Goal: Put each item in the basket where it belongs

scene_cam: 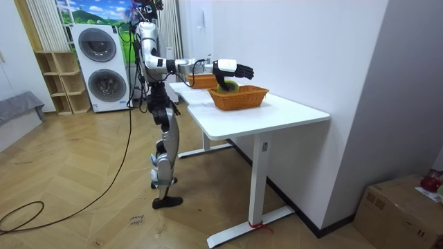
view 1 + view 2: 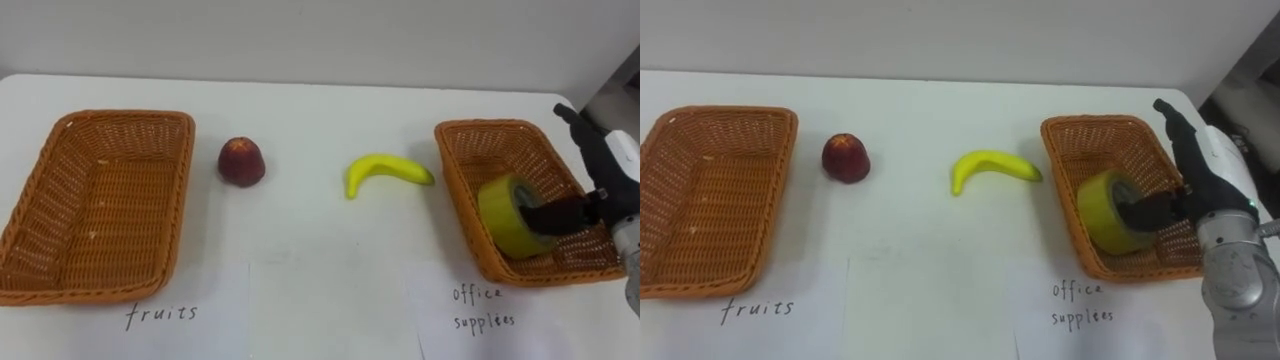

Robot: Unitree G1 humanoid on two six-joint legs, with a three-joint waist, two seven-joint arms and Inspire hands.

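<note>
White table (image 2: 320, 110) against a plain wall, paper labels at its near edge. Fruit basket (image 2: 60, 262) at left holds nothing; apple (image 2: 242, 162) and banana (image 2: 385, 172) lie between the baskets. Office-supplies basket (image 2: 470, 128) holds the yellow tape roll (image 2: 505, 215), standing on edge. Right hand (image 2: 618, 162) is over that basket with its fingers straight and its thumb at the roll's core.

Table (image 2: 320, 105): left basket (image 2: 60, 128), apple (image 2: 242, 162), banana (image 2: 385, 170), right basket (image 2: 468, 128)

The white table (image 2: 310, 230) is lit brightly and evenly; only faint, soft shadows are cast close under the banana (image 2: 385, 170) and the red fruit (image 2: 242, 162)
</note>
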